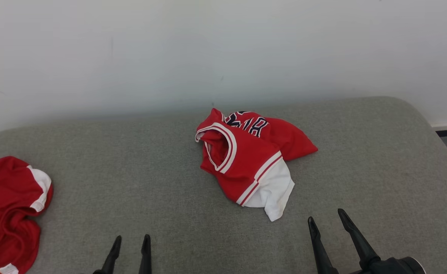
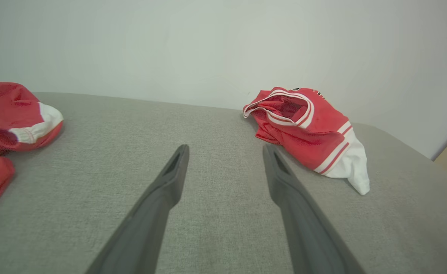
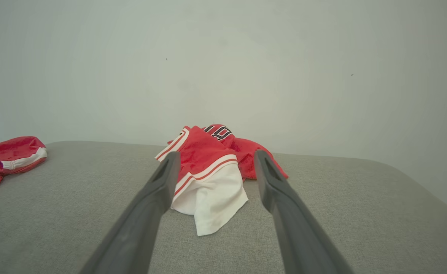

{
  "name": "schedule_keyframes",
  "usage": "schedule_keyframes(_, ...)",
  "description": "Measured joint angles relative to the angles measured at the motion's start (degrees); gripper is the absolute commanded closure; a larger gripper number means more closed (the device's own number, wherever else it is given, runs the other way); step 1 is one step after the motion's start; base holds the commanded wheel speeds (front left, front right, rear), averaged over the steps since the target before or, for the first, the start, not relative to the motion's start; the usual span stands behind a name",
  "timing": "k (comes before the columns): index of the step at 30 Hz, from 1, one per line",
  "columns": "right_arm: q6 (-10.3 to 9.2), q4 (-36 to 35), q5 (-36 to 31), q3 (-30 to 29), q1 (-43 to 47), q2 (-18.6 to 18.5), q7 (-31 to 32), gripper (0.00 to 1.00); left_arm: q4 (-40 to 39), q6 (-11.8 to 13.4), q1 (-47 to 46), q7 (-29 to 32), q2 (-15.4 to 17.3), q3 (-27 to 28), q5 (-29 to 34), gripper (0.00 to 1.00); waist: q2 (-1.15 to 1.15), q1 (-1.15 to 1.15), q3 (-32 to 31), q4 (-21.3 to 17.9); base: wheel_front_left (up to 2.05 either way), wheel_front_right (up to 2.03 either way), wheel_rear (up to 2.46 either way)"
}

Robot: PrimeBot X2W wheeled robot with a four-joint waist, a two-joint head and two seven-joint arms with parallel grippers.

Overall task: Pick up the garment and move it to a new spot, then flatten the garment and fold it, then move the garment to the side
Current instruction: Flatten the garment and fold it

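Both wide and empty, left gripper (image 1: 132, 238) and right gripper (image 1: 325, 214) are hovering short of the crumpled garment (image 1: 246, 163); seemingly readying pickup.

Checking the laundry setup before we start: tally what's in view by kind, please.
Red-and-white garments: 2, the crumpled jersey and the heap at the left edge
Tools: 2, the left tool and the right tool, both open
Grey table top: 1
Total: 5
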Motion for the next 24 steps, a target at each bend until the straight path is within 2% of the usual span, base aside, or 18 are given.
schedule_keyframes(5,0.00,0.0,-0.4,0.8,-0.7,0.0,0.0,0.00,6.0,0.0,-6.2,0.0,0.0,-5.3,-6.1,0.00,0.01,0.00,1.8,-2.1,0.00,0.00,0.00)
schedule_keyframes(9,0.00,-0.6,-0.4,0.5,-1.5,0.0,0.0,0.00,9.6,0.0,-12.7,2.9,0.0,-8.6,-10.0,0.00,0.00,0.00,3.8,-3.7,0.00,0.00,0.00)
schedule_keyframes(12,0.00,-0.9,-0.5,0.5,-2.6,0.0,0.0,0.00,12.4,0.0,-17.7,6.3,0.0,-10.2,-14.0,0.00,0.01,0.01,5.9,-4.6,0.00,0.00,0.00)
schedule_keyframes(18,0.00,-1.6,-0.5,1.0,-5.2,0.0,0.0,0.00,16.5,0.0,-26.8,9.9,0.0,-12.7,-16.4,0.00,0.01,0.01,10.5,-6.4,0.00,0.00,0.00)
schedule_keyframes(24,0.00,-2.1,-0.2,1.4,-6.9,0.0,0.0,0.00,18.7,0.0,-31.0,13.7,0.0,-14.7,-22.1,0.00,0.01,0.01,14.4,-8.2,0.00,0.00,0.00)
